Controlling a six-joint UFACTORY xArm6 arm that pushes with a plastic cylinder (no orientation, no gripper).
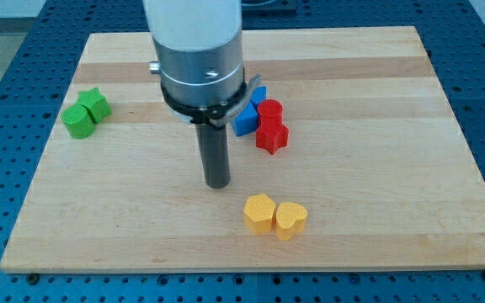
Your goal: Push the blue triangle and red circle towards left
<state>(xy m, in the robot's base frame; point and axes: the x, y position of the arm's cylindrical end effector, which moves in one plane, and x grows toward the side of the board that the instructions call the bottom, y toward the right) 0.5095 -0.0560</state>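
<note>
The blue triangle [247, 119] lies near the board's middle, partly hidden by the arm's body. A second blue block [259, 93] peeks out just above it. The red circle [269, 110] touches the triangle's right side. A red star-like block [272, 135] sits just below the circle. My tip [217, 183] rests on the board below and to the left of the blue triangle, apart from it.
Two green blocks, a star [96, 103] and a round one [78, 121], sit together at the view's left. Two yellow blocks, a hexagon [259, 212] and a heart [290, 220], sit together below my tip to the right. The wooden board [377, 168] lies on a blue perforated table.
</note>
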